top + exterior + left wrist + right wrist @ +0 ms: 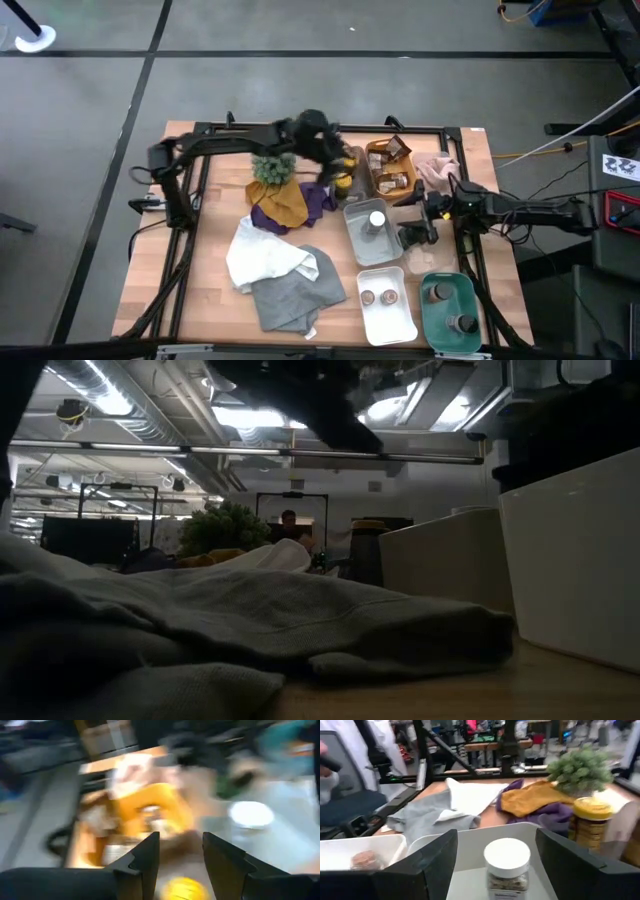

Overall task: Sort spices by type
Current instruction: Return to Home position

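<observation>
In the high view my left gripper (340, 168) hovers over the yellow-topped tins (345, 180) beside the orange tray (372, 152) of brown foil packets (392, 150). In its blurred wrist view my left gripper (180, 837) is open, with a yellow tin top (182, 889) showing between the fingers. My right gripper (412, 236) is open at the right side of the grey tray (355, 240). The white-capped jar (375, 222) stands in that tray. In the right wrist view my right gripper (496, 834) stands wide, the jar (507, 862) ahead of it.
A white tray (390, 320) holds two brown round containers, and a green tray (470, 295) holds two bottles. White (262, 255), grey (295, 290), mustard (280, 200) and purple (315, 200) cloths lie left of the trays. The plant (272, 165) stands behind them, a pink cloth (435, 170) at the right.
</observation>
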Motion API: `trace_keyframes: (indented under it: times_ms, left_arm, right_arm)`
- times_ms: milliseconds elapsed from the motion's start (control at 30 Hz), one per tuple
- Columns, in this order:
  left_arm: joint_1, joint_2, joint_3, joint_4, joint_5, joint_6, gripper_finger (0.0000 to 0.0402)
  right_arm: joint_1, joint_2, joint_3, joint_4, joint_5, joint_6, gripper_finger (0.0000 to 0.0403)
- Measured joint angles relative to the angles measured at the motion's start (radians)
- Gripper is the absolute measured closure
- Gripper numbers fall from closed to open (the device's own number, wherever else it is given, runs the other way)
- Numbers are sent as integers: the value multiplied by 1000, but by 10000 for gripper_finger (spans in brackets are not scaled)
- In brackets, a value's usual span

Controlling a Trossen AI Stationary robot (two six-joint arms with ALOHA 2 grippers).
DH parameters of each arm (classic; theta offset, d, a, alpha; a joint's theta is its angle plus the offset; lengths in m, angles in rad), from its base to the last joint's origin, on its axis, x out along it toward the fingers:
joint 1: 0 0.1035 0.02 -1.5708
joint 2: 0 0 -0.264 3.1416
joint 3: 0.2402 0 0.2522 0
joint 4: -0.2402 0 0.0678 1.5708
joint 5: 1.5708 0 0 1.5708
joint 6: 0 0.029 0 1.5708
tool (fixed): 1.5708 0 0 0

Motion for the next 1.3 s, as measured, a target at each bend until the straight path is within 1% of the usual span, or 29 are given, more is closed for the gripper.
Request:
trace_keyframes:
  times_ms: [67,100,200,267,467,667,800,867,933,1067,1200,1300]
  left_arm:
    - [15,-81,-93,-9,93,-29,265]
    - [16,-126,-145,-10,111,-40,265]
    - [23,-268,-307,30,112,-88,265]
    - [24,-375,-415,56,94,-132,265]
    - [-1,-739,-708,75,-1,-258,265]
    - [-66,-1093,-993,196,-175,-400,265]
    - [-105,-1274,-1141,228,-313,-466,265]
    - [-118,-1340,-1197,237,-369,-484,265]
    - [-126,-1395,-1252,282,-413,-492,265]
    - [-130,-1464,-1359,381,-482,-485,265]
    - [-130,-1495,-1456,496,-507,-498,265]
    - [-130,-1507,-1485,517,-520,-502,265]
  right_arm:
    - [0,-39,0,-31,21,-18,134]
    - [0,-57,0,-51,34,-24,134]
    - [0,-107,0,-110,61,-26,134]
    - [0,-137,0,-151,72,-26,134]
    - [0,-203,3,-196,81,-27,134]
    - [0,-233,3,-212,201,-44,134]
    - [0,-236,2,-213,224,-49,134]
    - [0,-236,2,-213,225,-44,134]
    - [0,-236,2,-213,226,-28,134]
    - [0,-236,2,-213,226,0,134]
    - [0,-236,2,-213,226,1,134]
    - [0,-236,2,-215,226,3,134]
